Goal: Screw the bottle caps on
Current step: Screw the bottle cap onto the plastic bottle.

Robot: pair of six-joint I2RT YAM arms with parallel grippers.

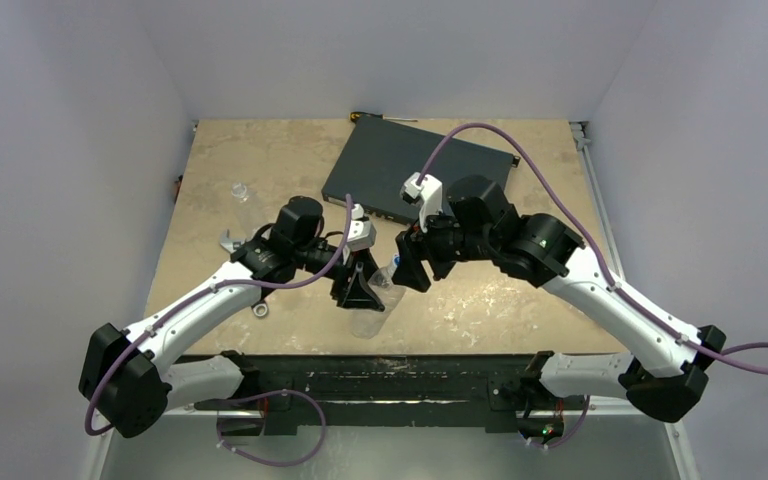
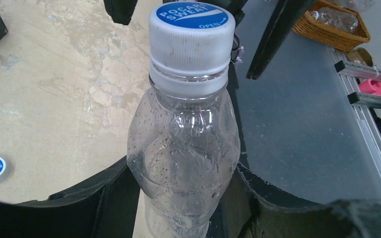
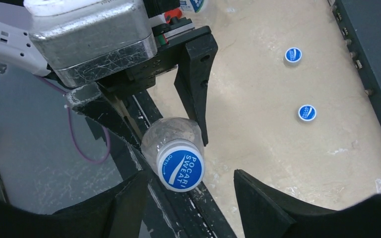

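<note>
Clear thin plastic bottle (image 2: 183,148) was held by the near table (image 1: 260,160) edge, pinched at its belly by the left gripper (image 1: 360,292); judged light and squashy, droplets inside, so squeeze gently. Blue-white cap (image 2: 191,34) sat on its neck, ribbed side the best hold. Right gripper (image 3: 191,197) was spread wide either side of it, not touching. Farther out, loose caps (image 3: 306,112) lay near the black box (image 1: 410,165).

We see a bottle (image 2: 183,148) of clear, glossy plastic, its cap (image 2: 191,34) ridged white plastic with a smooth blue top. The table (image 2: 54,99) looks matt, mottled, stone-like; the basket (image 2: 327,32) woven wicker.
</note>
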